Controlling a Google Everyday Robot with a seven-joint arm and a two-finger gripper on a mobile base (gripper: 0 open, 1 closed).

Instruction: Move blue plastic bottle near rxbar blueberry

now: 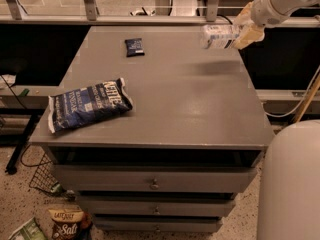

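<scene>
My gripper (pixel 239 30) is at the upper right, above the table's far right part, and is shut on the blue plastic bottle (pixel 218 36). The bottle lies sideways in the air, its free end pointing left, its shadow on the table below it. The rxbar blueberry (pixel 134 47), a small dark navy wrapper, lies flat on the grey table (pixel 190 109) at the far middle-left, well to the left of the bottle.
A large crinkled blue Kettle chip bag (pixel 89 104) lies near the table's front left. Drawers sit under the tabletop. Snack bags (pixel 67 224) lie on the floor at lower left. A rail runs behind the table. A pale robot body part (pixel 292 184) fills the lower right.
</scene>
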